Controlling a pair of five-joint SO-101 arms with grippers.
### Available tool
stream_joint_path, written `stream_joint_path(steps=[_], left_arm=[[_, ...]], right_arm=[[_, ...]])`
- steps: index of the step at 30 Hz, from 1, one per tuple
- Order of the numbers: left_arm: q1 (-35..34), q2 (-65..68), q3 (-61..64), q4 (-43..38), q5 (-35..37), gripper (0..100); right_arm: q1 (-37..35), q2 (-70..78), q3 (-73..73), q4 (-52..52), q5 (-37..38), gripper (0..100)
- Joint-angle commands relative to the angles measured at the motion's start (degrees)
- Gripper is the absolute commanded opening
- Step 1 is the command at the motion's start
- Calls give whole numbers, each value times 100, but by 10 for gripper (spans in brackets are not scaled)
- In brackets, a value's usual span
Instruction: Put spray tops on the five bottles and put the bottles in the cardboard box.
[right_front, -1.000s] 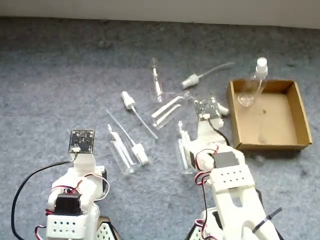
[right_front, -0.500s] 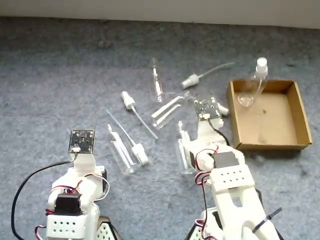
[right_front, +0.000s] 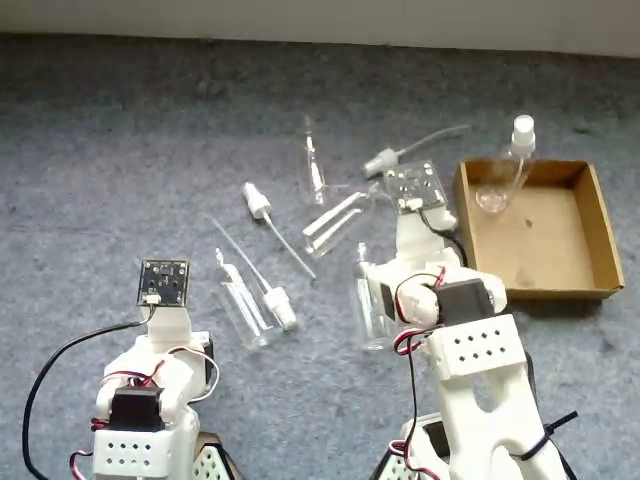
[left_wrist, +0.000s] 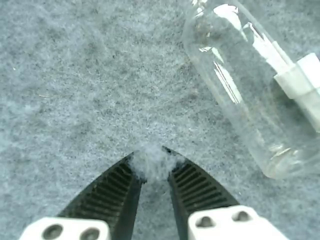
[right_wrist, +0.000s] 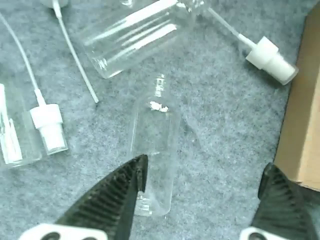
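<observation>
Grey felt tabletop (right_front: 120, 120) | right hand (right_wrist: 206, 167) hung spread wide over uncapped bottle (right_wrist: 155, 150) near cardboard box (right_front: 590, 200) | left hand (left_wrist: 152, 160) looked closed, empty | step: grasping bottle | next needed a square grip, then a spray top (right_wrist: 270, 55)

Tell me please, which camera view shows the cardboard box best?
The high view: the whole cardboard box is seen from above, open, with one bottle with a spray top in it. The right wrist view catches just a strip of its side.
</observation>
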Motion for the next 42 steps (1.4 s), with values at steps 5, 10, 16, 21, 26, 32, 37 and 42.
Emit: stream_joint_path(steps=[5, 10, 16, 21, 26, 32, 37, 42], left_arm=[[110, -31, 110, -97, -53, 5], [110, -31, 110, -97, -53, 5], [110, -31, 110, -97, -53, 5], [110, -31, 110, -97, -53, 5], [110, -31, 110, -97, -53, 5], [110, -31, 110, -97, -53, 5], [110, -31, 110, -97, -53, 5], [110, -31, 110, -97, -53, 5]], right_arm=[[-374, 593, -787, 84, -44, 318], [-470, 2123, -1543, 92, -44, 318], [-505, 3609, -2510, 127, -554, 318], [-505, 4479, -2800, 127, -642, 318], [-505, 5059, -2791, 66, -651, 318], [-505, 5534, -2800, -330, -677, 318], [-479, 5763, -2800, -295, -677, 314], [-470, 5789, -2791, -295, -686, 211]])
